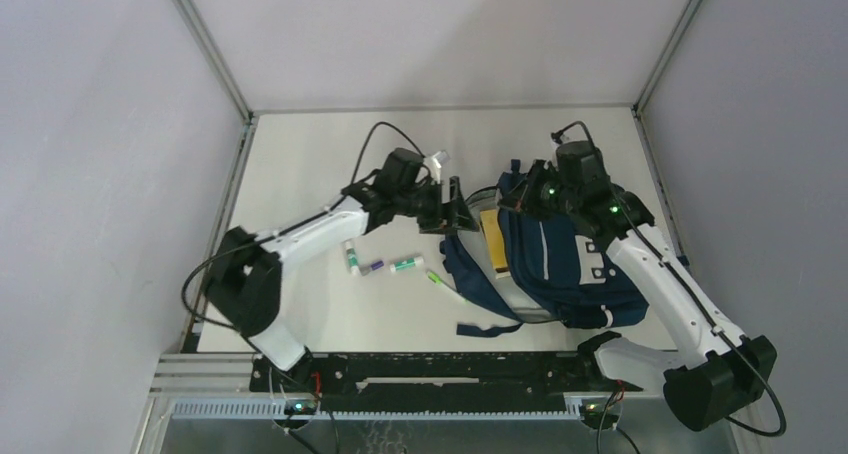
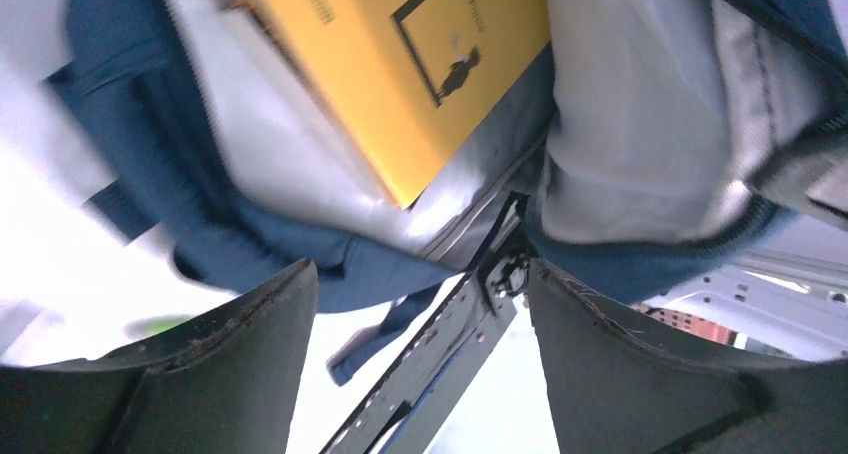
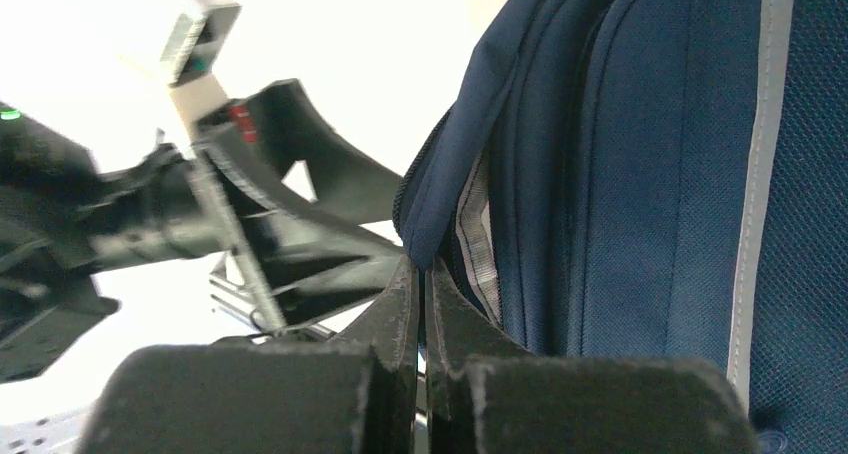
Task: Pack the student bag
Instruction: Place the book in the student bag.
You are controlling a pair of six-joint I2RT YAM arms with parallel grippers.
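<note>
Now, your white table [image 1: 300,164] sits boxed by pale walls [image 1: 100,124], the student bag [image 1: 570,264] lying on its right half, pens [image 1: 385,265] loose beside it. Your left end effector [image 2: 420,274] gapes released at the bag's mouth; the right end effector [image 3: 422,274] pinches its rim.

White surface [image 1: 300,164]: several small markers [image 1: 406,265] lying loose near its middle, ends green and purple. Yellow book [image 2: 400,64], dark framed figure on cover.

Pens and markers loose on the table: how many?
4, left of the student bag: white marker, purple marker, white-green marker, green-tipped pen nearest it. Others may be hidden.
</note>
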